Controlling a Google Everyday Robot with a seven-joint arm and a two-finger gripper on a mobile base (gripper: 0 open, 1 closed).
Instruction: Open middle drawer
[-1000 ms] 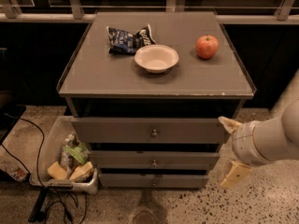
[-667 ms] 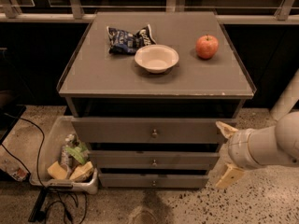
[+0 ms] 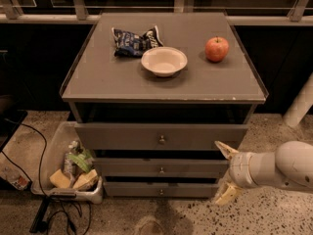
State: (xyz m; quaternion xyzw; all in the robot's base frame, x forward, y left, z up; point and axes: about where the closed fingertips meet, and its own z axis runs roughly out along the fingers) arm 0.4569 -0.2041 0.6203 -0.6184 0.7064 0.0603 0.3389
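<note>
The grey cabinet [image 3: 98,84] has three drawer fronts, each with one round knob: the top drawer [image 3: 122,137], the middle drawer [image 3: 132,167] beneath it and the bottom drawer [image 3: 132,189] lowest. On the cabinet's top lie one white bowl [image 3: 164,60], one red apple [image 3: 216,49] and one dark snack bag [image 3: 133,41], and one bin [image 3: 54,146] of odds and ends stands on the floor to its left. The single gripper [image 3: 225,172] sits by the middle drawer's right end, its two fingers [image 3: 224,150] spread apart and grasping nothing.
</note>
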